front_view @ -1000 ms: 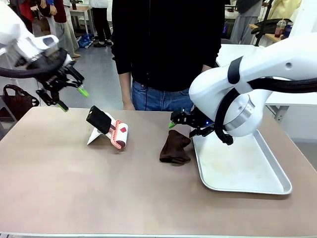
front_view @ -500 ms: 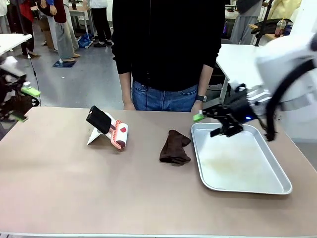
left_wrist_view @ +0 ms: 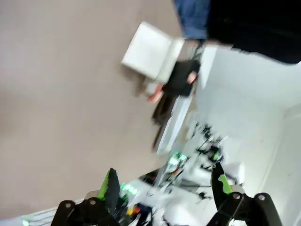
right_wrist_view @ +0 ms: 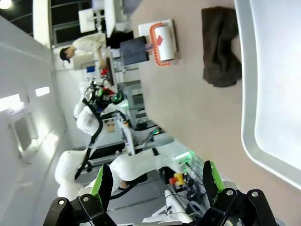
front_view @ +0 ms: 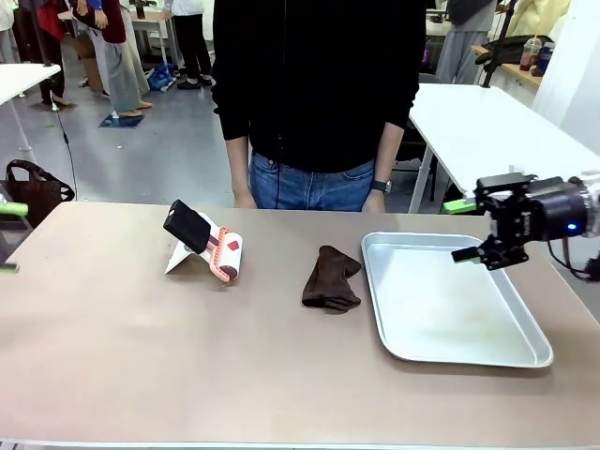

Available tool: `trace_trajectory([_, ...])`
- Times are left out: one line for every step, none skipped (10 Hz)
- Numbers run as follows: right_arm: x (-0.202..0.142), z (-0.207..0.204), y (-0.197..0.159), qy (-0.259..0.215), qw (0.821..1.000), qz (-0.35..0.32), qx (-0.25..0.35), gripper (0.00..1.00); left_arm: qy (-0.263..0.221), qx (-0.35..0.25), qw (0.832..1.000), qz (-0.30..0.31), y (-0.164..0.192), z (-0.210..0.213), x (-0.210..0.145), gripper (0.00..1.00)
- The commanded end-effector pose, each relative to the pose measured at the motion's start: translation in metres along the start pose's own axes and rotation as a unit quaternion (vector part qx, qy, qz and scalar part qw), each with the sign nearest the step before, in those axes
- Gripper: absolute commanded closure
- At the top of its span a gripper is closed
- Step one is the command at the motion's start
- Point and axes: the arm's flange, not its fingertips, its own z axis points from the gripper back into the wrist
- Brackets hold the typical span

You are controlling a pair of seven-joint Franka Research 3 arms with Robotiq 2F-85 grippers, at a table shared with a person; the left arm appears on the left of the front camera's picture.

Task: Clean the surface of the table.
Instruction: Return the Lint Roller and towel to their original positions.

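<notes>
Front view, left to right. At the far left edge, the left claw (front_view: 4,238) is cut off; only two blurred green pads show. In its blurred wrist view its fingers stand spread, holding nothing. The brownish-beige tabletop (front_view: 141,347) fills the lower frame. Left of centre lies a lint roller (front_view: 208,242); its red markings are not legible. At centre lies a crumpled brown cloth (front_view: 330,278); right of it, a silver tray (front_view: 450,309). At the right edge, the right claw (front_view: 466,230) hangs spread and empty above the tray's far right corner. The person (front_view: 314,94) at top centre is cropped above the chest.
</notes>
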Motion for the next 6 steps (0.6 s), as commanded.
trace_trajectory([-0.018,0.007,-0.019,0.013,1.000,0.005,0.022,0.00,-0.021,-0.053,0.998,-0.008,-0.008,-0.055,-0.028,0.00])
trace_trajectory([-0.021,0.010,-0.025,0.040,0.998,0.024,0.051,0.00,-0.013,-0.071,0.997,-0.020,-0.019,-0.076,-0.028,0.00])
trace_trajectory([-0.002,0.008,-0.005,0.007,1.000,-0.008,0.014,0.00,0.071,-0.069,0.992,-0.075,-0.027,-0.092,-0.027,0.00])
trace_trajectory([-0.002,0.008,-0.005,0.007,1.000,-0.008,0.014,0.00,-0.015,-0.055,0.998,0.003,-0.027,-0.036,0.007,0.00])
trace_trajectory([-0.002,0.008,-0.005,0.007,1.000,-0.008,0.014,0.00,-0.015,-0.055,0.998,0.003,-0.027,-0.036,0.007,0.00])
trace_trajectory([-0.002,0.008,-0.005,0.007,1.000,-0.008,0.014,0.00,-0.015,-0.055,0.998,0.003,-0.027,-0.036,0.007,0.00])
